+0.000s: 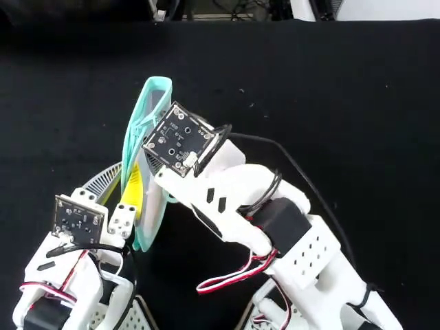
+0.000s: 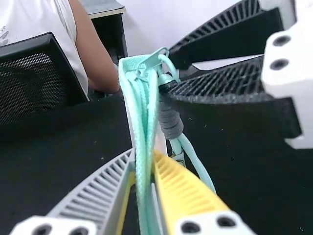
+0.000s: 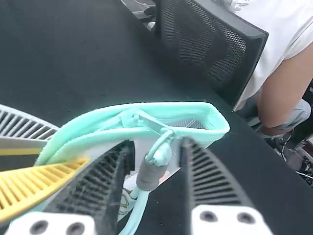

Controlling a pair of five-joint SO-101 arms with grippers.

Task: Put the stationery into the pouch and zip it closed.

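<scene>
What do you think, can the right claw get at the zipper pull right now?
Probably yes: the zipper pull hangs between the open fingers of the right claw with nothing in between, while the left claw grips the edge of the pouch.

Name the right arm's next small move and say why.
Probably shut the right gripper on the zipper pull: the pull hangs between its open black jaws, ungripped, while the left gripper pins the pouch edge.
</scene>
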